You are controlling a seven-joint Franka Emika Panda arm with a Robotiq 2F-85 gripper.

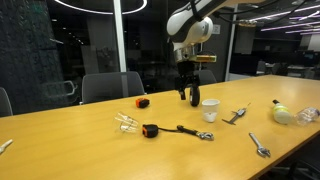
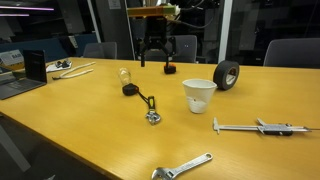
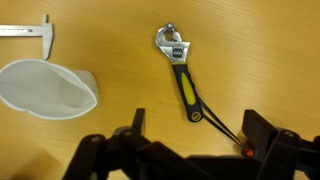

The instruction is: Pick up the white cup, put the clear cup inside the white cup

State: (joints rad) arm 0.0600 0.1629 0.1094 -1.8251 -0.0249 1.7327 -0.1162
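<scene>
The white cup (image 1: 210, 109) stands upright on the wooden table, and also shows in an exterior view (image 2: 199, 96) and at the left of the wrist view (image 3: 45, 88). The clear cup (image 1: 126, 122) lies further along the table, next to the black-and-orange tape measure (image 1: 150, 130); it also shows in an exterior view (image 2: 126, 75). My gripper (image 1: 187, 94) hangs open and empty above the table, beside the white cup. In the wrist view its two fingers (image 3: 198, 125) frame bare table and a black strap. The clear cup is out of the wrist view.
A small yellow-handled wrench (image 3: 180, 70) lies on the strap from the tape measure (image 2: 131, 89). A black tape roll (image 2: 227, 75) stands behind the white cup. A caliper (image 2: 262, 127), a steel wrench (image 2: 182, 167) and a laptop (image 2: 35, 68) are also on the table.
</scene>
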